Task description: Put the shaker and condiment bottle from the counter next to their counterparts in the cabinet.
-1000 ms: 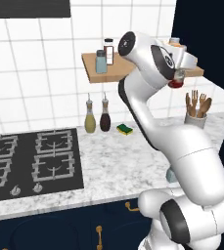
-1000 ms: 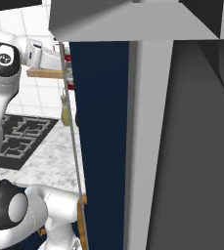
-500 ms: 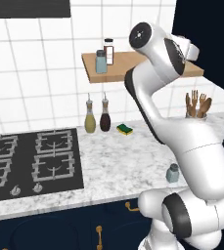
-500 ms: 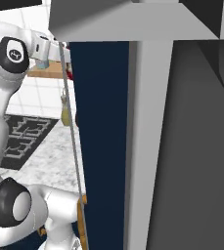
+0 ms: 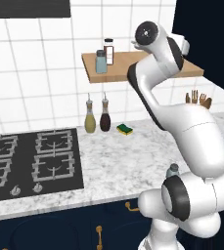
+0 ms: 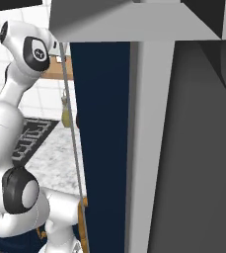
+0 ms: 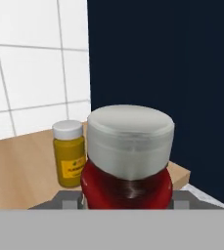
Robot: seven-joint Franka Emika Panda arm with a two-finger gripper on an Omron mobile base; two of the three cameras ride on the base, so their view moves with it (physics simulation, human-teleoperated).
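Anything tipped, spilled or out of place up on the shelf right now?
Nothing stands out. The red bottle sits upright in the gripper beside the yellow bottle on the wooden shelf; the blue-grey shaker stands upright at the far end.

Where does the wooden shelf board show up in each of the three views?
Left base view: the shelf is upper centre on the tiled wall, partly behind the arm.
Right base view: the shelf is a short brown strip at upper left, beside the arm.
Hand view: the shelf fills the lower left, behind the red condiment bottle.
Shared landmark: the dark blue panel at the shelf's right end.
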